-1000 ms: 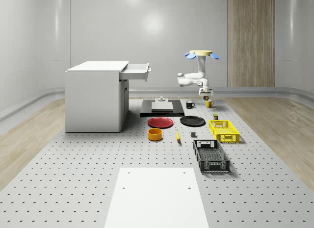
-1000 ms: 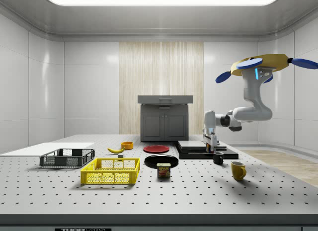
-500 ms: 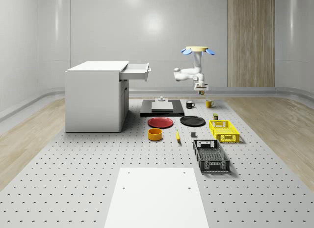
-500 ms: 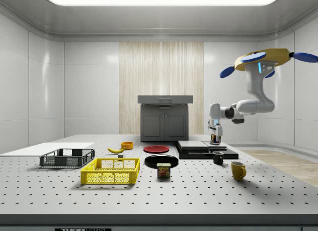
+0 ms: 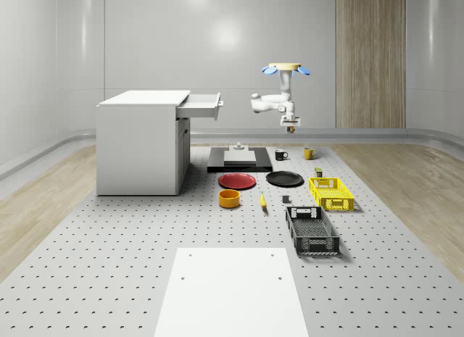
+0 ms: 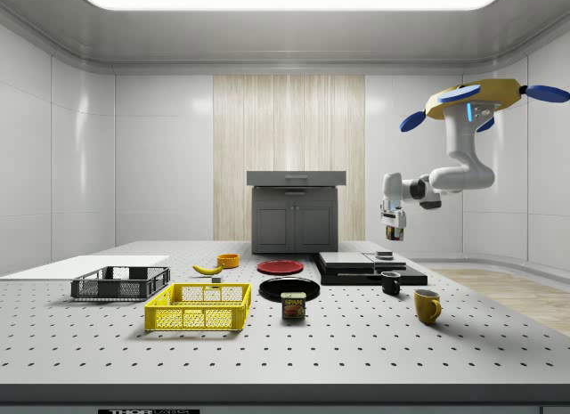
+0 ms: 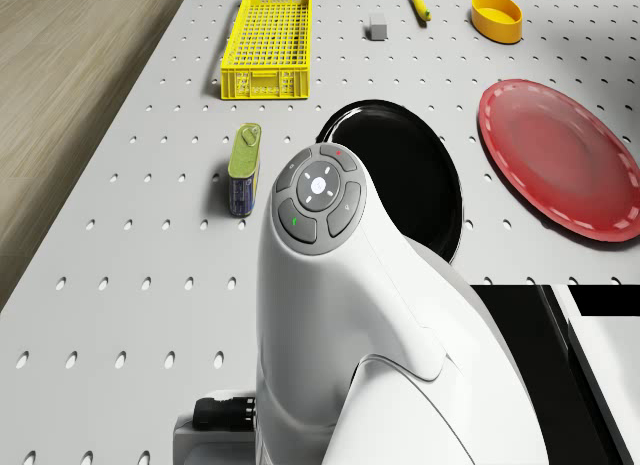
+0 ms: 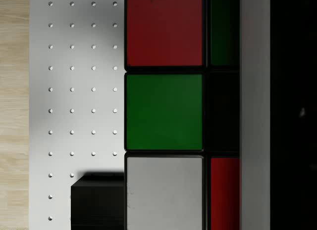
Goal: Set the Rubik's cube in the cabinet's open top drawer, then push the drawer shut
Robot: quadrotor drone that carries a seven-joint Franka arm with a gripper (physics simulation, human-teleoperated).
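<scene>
Drone (image 6: 475,98) hovers high over the bench's (image 5: 109,243) far right part, above the mugs, arm bent toward the cabinet (image 5: 141,143). Gripper (image 6: 393,233) hangs in the air, fingers closed on the Rubik's cube (image 8: 164,111), whose red, green and white tiles sit close before the wrist camera. Judged a light, rigid block with smooth plastic faces, liable to slip or twist; best held square across two opposite flat faces, at mid-height. Open top drawer (image 5: 201,105) stands well apart to the whole-scene view's left, empty as far as visible

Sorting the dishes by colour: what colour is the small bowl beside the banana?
Orange-yellow: the bowl shows best in the whole-scene view.
</scene>
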